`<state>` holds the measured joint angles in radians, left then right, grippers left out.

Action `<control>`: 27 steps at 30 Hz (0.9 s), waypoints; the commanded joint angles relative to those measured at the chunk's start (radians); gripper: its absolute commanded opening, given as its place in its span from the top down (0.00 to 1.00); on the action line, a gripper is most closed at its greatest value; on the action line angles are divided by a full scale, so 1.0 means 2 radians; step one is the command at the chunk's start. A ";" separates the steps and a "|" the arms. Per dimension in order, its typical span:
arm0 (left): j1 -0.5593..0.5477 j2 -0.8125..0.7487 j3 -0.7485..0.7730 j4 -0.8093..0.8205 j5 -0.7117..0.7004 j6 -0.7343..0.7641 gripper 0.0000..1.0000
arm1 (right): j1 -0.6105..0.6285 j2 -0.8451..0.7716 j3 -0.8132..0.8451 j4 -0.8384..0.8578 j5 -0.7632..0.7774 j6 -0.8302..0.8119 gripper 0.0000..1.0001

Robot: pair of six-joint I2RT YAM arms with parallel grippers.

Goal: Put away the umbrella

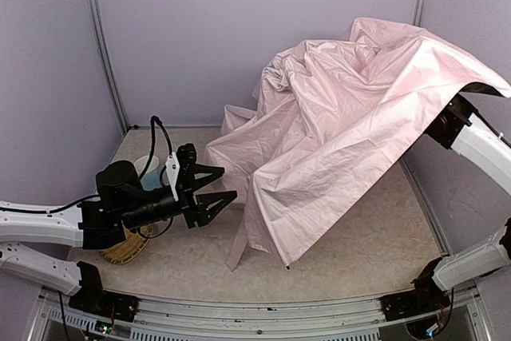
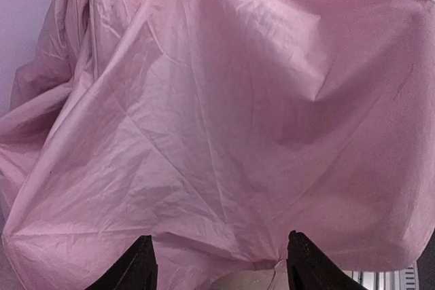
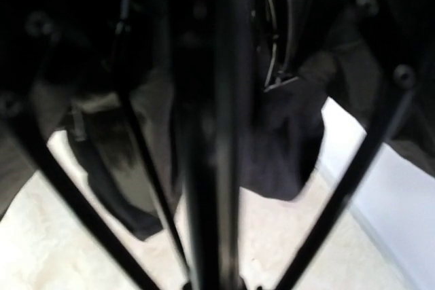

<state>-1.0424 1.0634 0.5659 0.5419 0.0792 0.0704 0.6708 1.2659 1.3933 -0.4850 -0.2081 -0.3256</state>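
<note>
Our left pincer (image 1: 227, 183) is spread, with the umbrella (image 1: 343, 125) near at its two o'clock (the right pincer is nearly closed).

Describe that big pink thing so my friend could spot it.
Look at the right half of the beige table. The umbrella sprawls there, draped over the right arm. It alone is crumpled, shiny pale pink fabric; that arm is black and white.

Crumpled pink umbrella (image 2: 224, 120) fills the frame — left gripper (image 2: 221, 266) spread wide below.
</note>
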 commanded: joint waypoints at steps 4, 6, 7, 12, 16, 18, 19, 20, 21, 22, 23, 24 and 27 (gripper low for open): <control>-0.007 0.002 -0.074 0.069 0.075 -0.020 0.25 | -0.003 -0.007 0.073 -0.031 -0.025 -0.037 1.00; -0.013 0.007 -0.102 0.119 0.103 -0.012 0.20 | -0.002 -0.002 0.083 -0.031 -0.021 -0.041 1.00; -0.020 0.012 -0.111 0.138 0.112 -0.006 0.19 | -0.002 0.002 0.089 -0.033 -0.018 -0.041 1.00; -0.057 0.081 -0.111 0.183 0.082 0.040 0.17 | -0.003 0.019 0.115 -0.034 -0.026 -0.044 1.00; -0.062 0.164 -0.063 0.221 0.050 0.029 0.19 | -0.002 0.027 0.125 -0.028 -0.040 -0.041 1.00; -0.061 0.201 -0.048 0.242 0.018 0.031 0.20 | -0.003 0.027 0.126 -0.023 -0.048 -0.040 1.00; -0.060 0.222 -0.044 0.257 0.014 0.035 0.21 | -0.003 0.026 0.126 -0.021 -0.056 -0.040 1.00; -0.060 0.236 -0.042 0.269 0.013 0.039 0.21 | -0.003 0.026 0.127 -0.019 -0.059 -0.040 1.00; -0.060 0.249 -0.037 0.276 0.011 0.042 0.23 | -0.003 0.024 0.127 -0.017 -0.067 -0.040 1.00; -0.059 0.259 -0.032 0.277 0.008 0.042 0.26 | -0.003 0.024 0.127 -0.017 -0.071 -0.040 1.00; -0.059 0.267 -0.028 0.277 0.006 0.041 0.30 | -0.003 0.023 0.127 -0.016 -0.075 -0.040 1.00; -0.059 0.271 -0.027 0.278 0.004 0.039 0.33 | -0.003 0.022 0.128 -0.016 -0.077 -0.040 1.00; -0.059 0.277 -0.033 0.285 0.008 0.037 0.36 | -0.003 0.019 0.127 -0.018 -0.077 -0.044 1.00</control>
<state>-1.1618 1.6016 0.4877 1.0340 0.1158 0.1364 0.6708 1.3277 1.6054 -0.5861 -0.3206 -0.4084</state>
